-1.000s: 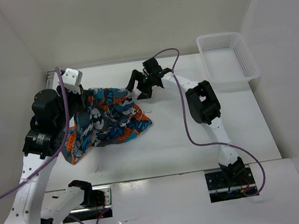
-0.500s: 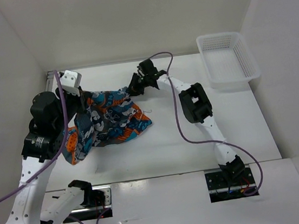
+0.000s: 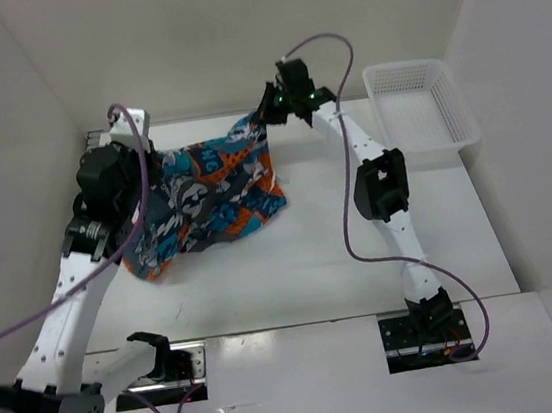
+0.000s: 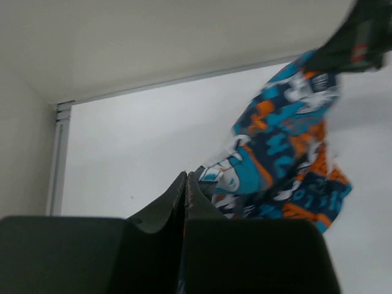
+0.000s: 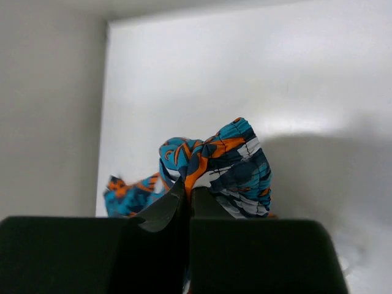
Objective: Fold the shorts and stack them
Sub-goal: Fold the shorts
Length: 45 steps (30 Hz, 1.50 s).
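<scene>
White desk [image 3: 303,264] now lies beneath lifted shorts [image 3: 208,190]: right gripper [image 5: 187,190], open a second ago, has pinched them like left gripper [image 4: 186,187], so spreading can probably start.

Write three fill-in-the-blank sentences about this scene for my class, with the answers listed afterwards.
1. The shorts are gripped by ___ claws (a number).
2. The left claw and the right claw are each ___ (open or shut).
3. The white mesh basket sits on the robot's ___ side.
Missing words: two; shut; right.
</scene>
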Available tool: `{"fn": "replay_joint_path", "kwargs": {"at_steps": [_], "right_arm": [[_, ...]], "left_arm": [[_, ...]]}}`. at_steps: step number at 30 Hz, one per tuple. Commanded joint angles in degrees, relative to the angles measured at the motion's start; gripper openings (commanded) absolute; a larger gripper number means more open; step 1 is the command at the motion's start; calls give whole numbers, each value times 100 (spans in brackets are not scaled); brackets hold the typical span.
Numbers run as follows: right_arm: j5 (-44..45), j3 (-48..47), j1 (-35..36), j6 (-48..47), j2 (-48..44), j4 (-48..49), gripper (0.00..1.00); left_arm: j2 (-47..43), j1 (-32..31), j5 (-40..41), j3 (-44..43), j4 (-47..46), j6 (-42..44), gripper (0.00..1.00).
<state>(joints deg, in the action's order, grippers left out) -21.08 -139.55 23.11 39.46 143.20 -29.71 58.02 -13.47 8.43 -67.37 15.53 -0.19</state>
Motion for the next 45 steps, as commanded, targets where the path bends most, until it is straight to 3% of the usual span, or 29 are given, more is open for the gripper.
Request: {"fn": "replay_joint_path", "kwargs": {"at_steps": [1,2,6,9,15,17,28,33,36,41,45], "right_arm": [[869,-1195,-184,-931,-1284,-149,0],[869,-1346,-263,-932,-1355,-149,0],[711,-1751,-579,-1177,-1873,-96,0],[658,-1297,-580,-1415,-2514,-228,0],[1131,2248,-387,-1731,-4385,702,0],[1604,2668,-212,-1906,-4938,888,0],[2969,2809,1177,-2979,-6320,581,0],[3039,3187,1178,-2856,-7058,809,0],[3311,3512,1178,-2856,-7113,809,0],[2794,3724,959,-2593,-6753,862,0],[2232,3496,958,-2541,-6261,721,0]], "left_arm": [[699,361,546,-757,-981,19,0],[1268,476,546,-1656,-929,19,0],[2213,723,221,-3558,-604,19,0],[2284,723,80,-3905,-429,19,0],[1547,609,132,-2650,-393,19,0],[1432,609,273,-2649,-393,19,0],[1783,838,827,-4802,-585,19,0],[2029,838,705,-5356,-472,19,0],[2152,838,477,-5356,-174,19,0],[2266,838,-15,-4672,412,19,0],[2013,330,-1586,-3505,1793,19,0]]}}
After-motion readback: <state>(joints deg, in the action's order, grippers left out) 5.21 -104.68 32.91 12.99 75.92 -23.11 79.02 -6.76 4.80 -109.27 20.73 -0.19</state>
